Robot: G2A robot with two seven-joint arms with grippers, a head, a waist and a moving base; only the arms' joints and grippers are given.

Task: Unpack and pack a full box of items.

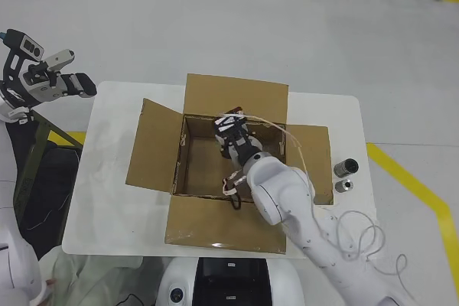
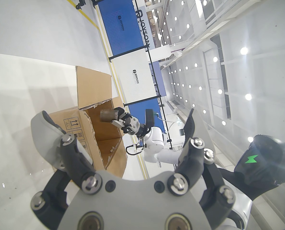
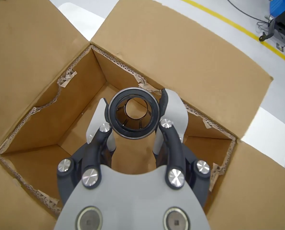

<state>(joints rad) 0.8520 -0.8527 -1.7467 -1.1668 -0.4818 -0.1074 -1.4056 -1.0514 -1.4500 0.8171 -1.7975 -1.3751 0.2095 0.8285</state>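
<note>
An open cardboard box [image 1: 157, 149] stands in the middle of the white table [image 1: 107, 191], all flaps folded out. My right gripper [image 1: 231, 131] hangs over the box's far half. In the right wrist view that gripper [image 3: 134, 100] is shut on a hollow metal cylinder [image 3: 134, 130], held end-on above the bare brown floor of the box [image 3: 68, 111]. The left wrist view shows the same cylinder [image 2: 108, 115] from afar, above the box [image 2: 94, 84]. My left gripper [image 1: 80, 83] is raised beyond the table's far left corner and stands open [image 2: 118, 130] with nothing between its fingers.
Two more metal cylinders [image 1: 346, 167] [image 1: 344, 185] lie on the table to the right of the box's right flap. Bare table runs along the left side of the box. Yellow floor tape [image 1: 413, 183] runs past the table on the right.
</note>
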